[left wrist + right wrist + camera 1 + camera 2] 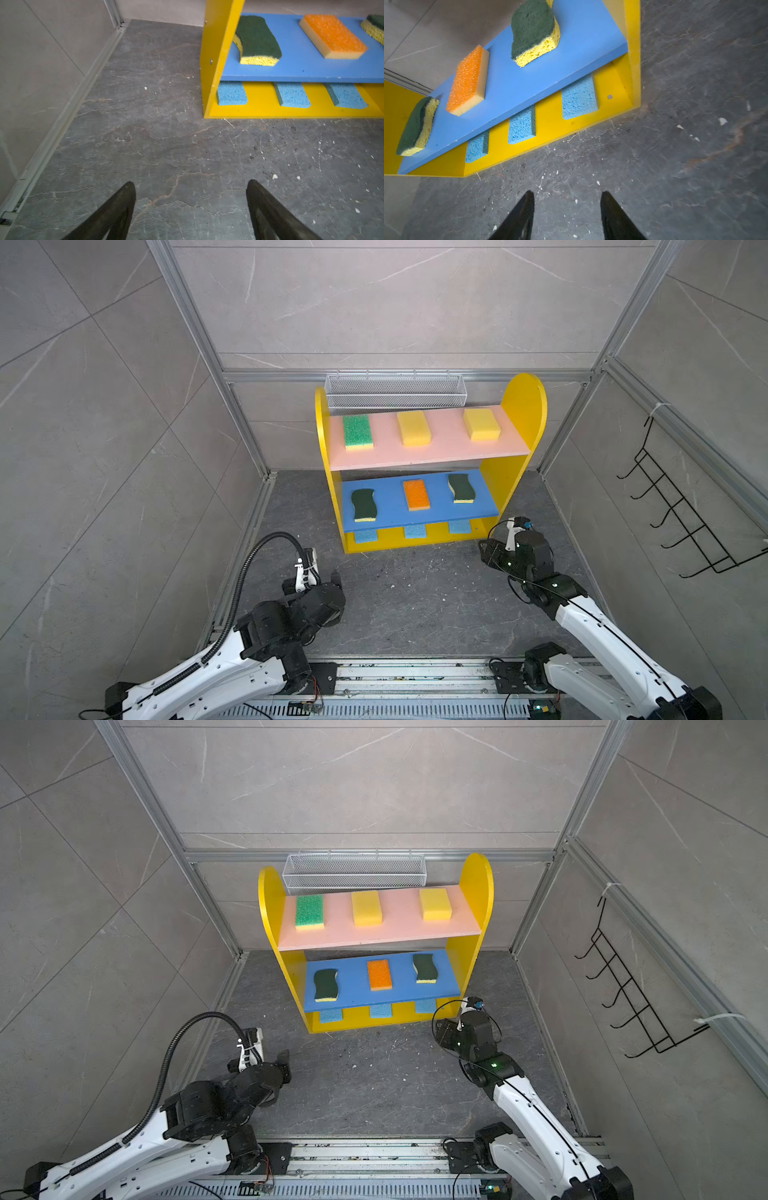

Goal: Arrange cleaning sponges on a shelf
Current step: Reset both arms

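The shelf (pixel 524 406) stands at the back of the floor. Its pink upper board (pixel 440 450) carries a green-topped sponge (pixel 357 431) and two yellow sponges (pixel 412 428) (pixel 482 424). On the blue lower board (pixel 395 512) lie two dark-green wavy sponges (pixel 364 504) (pixel 460 487) with an orange-topped sponge (pixel 416 494) between them. Three light-blue sponges (pixel 232 93) (pixel 292 94) (pixel 346 96) lie on the yellow base. My left gripper (pixel 191 182) is open over bare floor, left of and in front of the shelf. My right gripper (pixel 566 193) is open and empty near the shelf's front right corner.
A white wire mesh basket (pixel 395 391) hangs on the back wall behind the shelf. A black wire hook rack (pixel 681 506) hangs on the right wall. Aluminium frame rails (pixel 245 539) edge the dark stone floor (pixel 415 597), and tiled walls close in three sides.
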Controlling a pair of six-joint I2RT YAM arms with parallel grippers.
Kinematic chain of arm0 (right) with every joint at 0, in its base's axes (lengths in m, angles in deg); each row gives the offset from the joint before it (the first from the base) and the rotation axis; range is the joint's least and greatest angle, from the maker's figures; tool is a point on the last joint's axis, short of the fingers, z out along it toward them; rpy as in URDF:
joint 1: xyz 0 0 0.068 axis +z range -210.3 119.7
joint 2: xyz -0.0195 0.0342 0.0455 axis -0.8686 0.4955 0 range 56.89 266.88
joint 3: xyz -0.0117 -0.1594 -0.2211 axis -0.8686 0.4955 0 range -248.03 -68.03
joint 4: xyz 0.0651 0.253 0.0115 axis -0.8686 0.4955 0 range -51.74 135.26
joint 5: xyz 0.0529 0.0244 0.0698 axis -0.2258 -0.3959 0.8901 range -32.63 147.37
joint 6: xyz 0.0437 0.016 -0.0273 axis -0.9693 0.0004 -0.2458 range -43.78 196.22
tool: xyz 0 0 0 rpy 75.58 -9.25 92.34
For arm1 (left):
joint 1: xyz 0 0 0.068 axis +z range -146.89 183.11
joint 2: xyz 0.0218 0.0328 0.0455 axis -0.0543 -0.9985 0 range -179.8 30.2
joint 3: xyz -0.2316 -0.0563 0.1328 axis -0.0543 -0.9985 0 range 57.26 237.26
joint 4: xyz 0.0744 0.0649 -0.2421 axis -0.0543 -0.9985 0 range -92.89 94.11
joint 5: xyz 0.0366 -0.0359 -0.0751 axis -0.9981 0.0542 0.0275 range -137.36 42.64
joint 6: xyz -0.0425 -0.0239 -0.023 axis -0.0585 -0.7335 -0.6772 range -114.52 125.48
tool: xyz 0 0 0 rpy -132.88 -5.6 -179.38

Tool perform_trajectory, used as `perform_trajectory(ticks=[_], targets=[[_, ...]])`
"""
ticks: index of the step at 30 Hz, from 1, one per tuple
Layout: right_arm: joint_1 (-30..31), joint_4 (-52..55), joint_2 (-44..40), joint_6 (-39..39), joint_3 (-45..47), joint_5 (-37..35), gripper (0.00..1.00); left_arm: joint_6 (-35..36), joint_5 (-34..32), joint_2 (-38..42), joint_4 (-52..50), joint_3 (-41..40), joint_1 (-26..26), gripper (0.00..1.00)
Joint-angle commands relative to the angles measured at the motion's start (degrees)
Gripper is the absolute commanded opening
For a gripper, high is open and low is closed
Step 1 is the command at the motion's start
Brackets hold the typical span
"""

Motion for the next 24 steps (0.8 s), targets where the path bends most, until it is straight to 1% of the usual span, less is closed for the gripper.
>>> perform_trajectory(ticks=[1, 2, 3, 4, 6, 8, 9, 11, 13, 15, 16, 18, 20, 21, 24], targets=[[0.2, 8.0, -2.2, 4.7, -2.1, -4.3, 0.55, 1.7, -4.1, 0.8, -3.7, 3.0, 1.5, 0.86], [0.3, 8.8, -2.8, 5.4, -2.3, -4.9, 0.57, 2.6, -3.7, 1.0, -3.2, 3.2, 1.9, 0.86], [0.3, 9.3, -3.3, 6.4, -2.4, -5.4, 0.6, 3.9, -3.5, 1.2, -2.3, 3.2, 2.2, 0.86], [0.3, 9.5, -3.9, 7.5, -2.4, -5.8, 0.67, 5.3, -3.3, 1.3, -1.5, 3.0, 2.3, 0.86], [0.3, 10.1, -5.1, 10.6, -2.4, -7.8, 0.71, 7.4, -3.5, 0.8, -0.6, 3.0, 3.3, 0.89], [0.3, 10.6, -5.8, 13.9, -2.7, -10.9, 0.73, 10.1, -3.6, -0.8, -0.4, 3.8, 6.4, 0.93], [0.3, 10.5, -5.7, 13.2, -2.6, -13.4, 0.76, 11.7, -3.2, -1.7, 0.1, 4.4, 8.6, 0.94], [0.3, 9.5, -4.5, 12.6, -2.5, -16.5, 0.77, 18.2, 0.9, -3.4, 4.0, 5.3, 16.6, 0.96], [0.2, 8.4, -2.9, 12.5, -2.8, -19.1, 0.78, 25.1, 9.0, -4.6, 9.6, 5.4, 26.7, 0.98], [0.3, 8.0, -0.9, 13.6, -3.8, -21.1, 0.78, 27.5, 18.5, -6.8, 14.5, 6.0, 35.8, 0.99], [0.3, 8.2, -0.3, 14.0, -4.4, -22.4, 0.78, 28.1, 22.3, -8.3, 16.1, 6.1, 39.4, 0.99], [0.2, 7.8, 0.4, 14.4, -5.0, -24.7, 0.82, 28.0, 28.6, -13.0, 17.7, 6.8, 46.8, 0.99], [-0.5, 6.4, 0.5, 14.5, -4.9, -26.0, 0.88, 28.2, 34.1, -18.1, 19.4, 7.8, 52.2, 1.0], [-0.9, 5.3, 0.6, 15.1, -4.7, -26.1, 0.89, 28.4, 35.3, -19.9, 21.3, 7.8, 53.4, 1.0], [-3.0, 0.6, 1.8, 16.8, -3.6, -24.9, 0.95, 30.9, 34.6, -23.9, 29.7, 6.7, 55.0, 1.0]])
